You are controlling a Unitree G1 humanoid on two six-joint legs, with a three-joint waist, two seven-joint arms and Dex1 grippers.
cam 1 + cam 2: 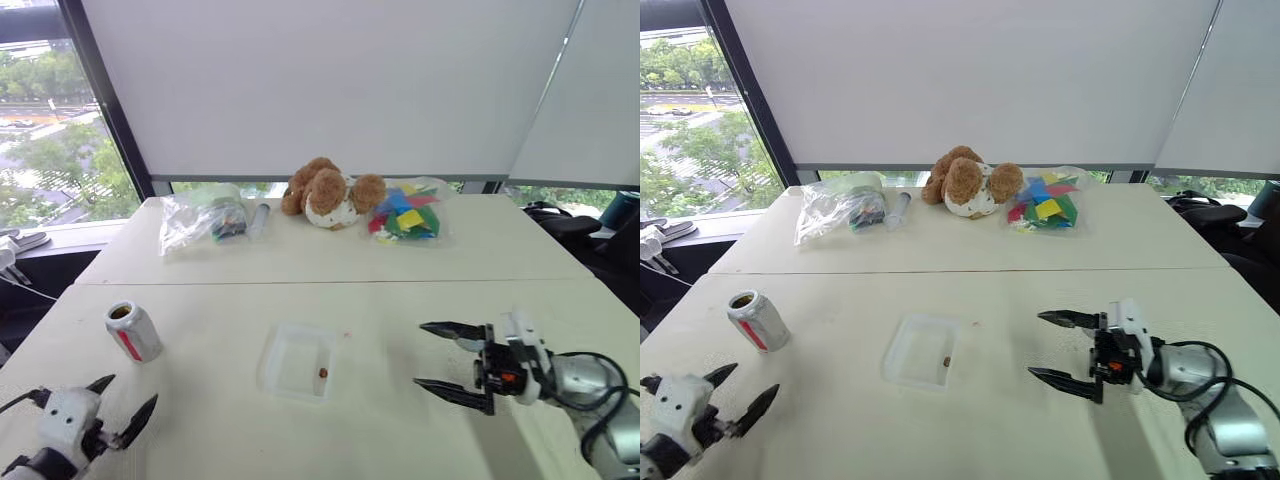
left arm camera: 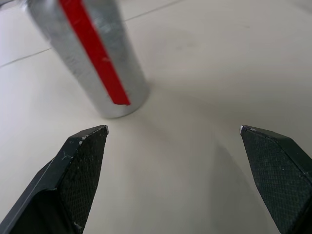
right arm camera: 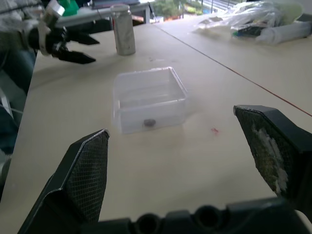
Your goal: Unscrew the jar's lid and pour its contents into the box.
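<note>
Left wrist view cuts off the jar [image 2: 92, 53] top. One bead [image 1: 322, 372] sits in the box [image 1: 285, 345]. Both pincers [image 1: 118, 400] [image 1: 440, 357] gape empty.

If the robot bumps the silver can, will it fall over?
Probably. The can stands upright, tall and narrow, so a nudge near its open top may tip it. Once down, its round side would likely roll. It looks emptied, so probably light.

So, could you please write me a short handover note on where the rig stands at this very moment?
Left gripper: fingers open, holding nothing, near the jar.
Right gripper: fingers open, holding nothing, right of the box.
Jar stands upright on the table, left of the box, top open; lid not seen.
One dark-brown bead lies in the box.
Done: pour looks complete.
Left: check that the jar is empty.
</note>
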